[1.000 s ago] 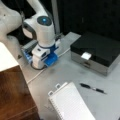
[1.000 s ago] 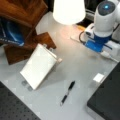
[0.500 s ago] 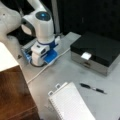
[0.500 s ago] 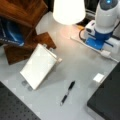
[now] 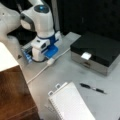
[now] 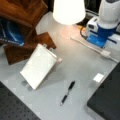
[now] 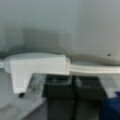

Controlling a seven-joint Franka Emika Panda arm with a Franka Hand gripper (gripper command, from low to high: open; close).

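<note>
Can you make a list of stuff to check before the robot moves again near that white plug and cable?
1. Gripper right over the plug: ok, fingers sit just below it in the wrist view.
2. Gripper open or shut: shut.
3. Cable lies flat on the table: ok.
4. Pen away from the cable: ok, it lies apart near the notepad.
5. Black box clear of the arm: ok.
6. Lamp close to the arm in a front view: not ok, watch it.
</note>
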